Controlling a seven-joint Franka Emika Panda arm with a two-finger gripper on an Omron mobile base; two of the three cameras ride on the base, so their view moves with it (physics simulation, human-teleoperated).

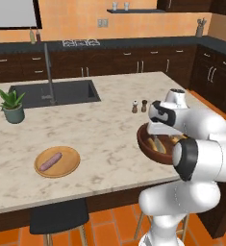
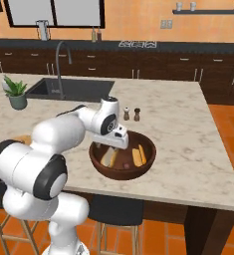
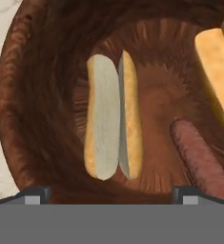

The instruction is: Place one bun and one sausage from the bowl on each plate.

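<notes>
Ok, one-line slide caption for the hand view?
Open pincer poised over a split bun in the wooden bowl, a sausage alongside.

Arm bent forward, tool (image 3: 111, 193) pointing down, jaws wide apart, nothing held

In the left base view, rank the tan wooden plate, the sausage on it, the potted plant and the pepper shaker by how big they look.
1. tan wooden plate, clearly largest.
2. potted plant, though it stands farther off, which makes this less sure.
3. sausage.
4. pepper shaker, smallest, but also farthest from the camera.
</notes>
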